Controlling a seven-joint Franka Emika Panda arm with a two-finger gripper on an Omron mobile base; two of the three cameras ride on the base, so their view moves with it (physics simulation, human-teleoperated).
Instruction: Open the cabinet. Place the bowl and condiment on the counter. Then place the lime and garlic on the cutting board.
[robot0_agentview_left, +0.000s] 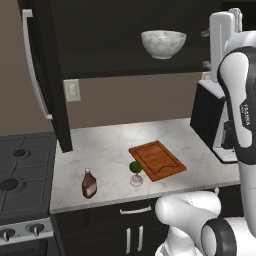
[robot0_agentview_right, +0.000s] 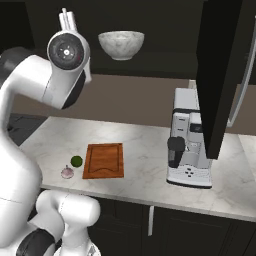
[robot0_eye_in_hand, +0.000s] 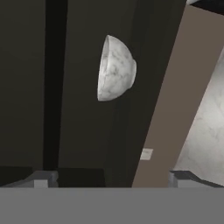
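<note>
Veined marble counter (robot0_agentview_left: 105, 145) (glossy) below round marbled bowl (robot0_agentview_left: 163, 43); gripper (robot0_eye_in_hand: 111, 178) spread wide, empty.

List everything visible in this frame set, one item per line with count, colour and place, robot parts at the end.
cabinet: one, black, on the wall above the counter, doors open
bowl: one, white with grey marbling, on the cabinet shelf
condiment: one, dark red bottle with white cap, on the counter near the stove
lime: one, green, on the counter beside the cutting board's left edge
garlic: one, pale pinkish, on the counter just in front of the lime
cutting board: one, reddish-brown wood, on the counter, nothing on it
counter: one, white grey-veined marble
stove: one, black, left of the counter
coffee machine: one, white and black, on the counter's right
wall outlets: two, white, on the backsplash
gripper: one, dark-tipped, open, facing the bowl
</note>
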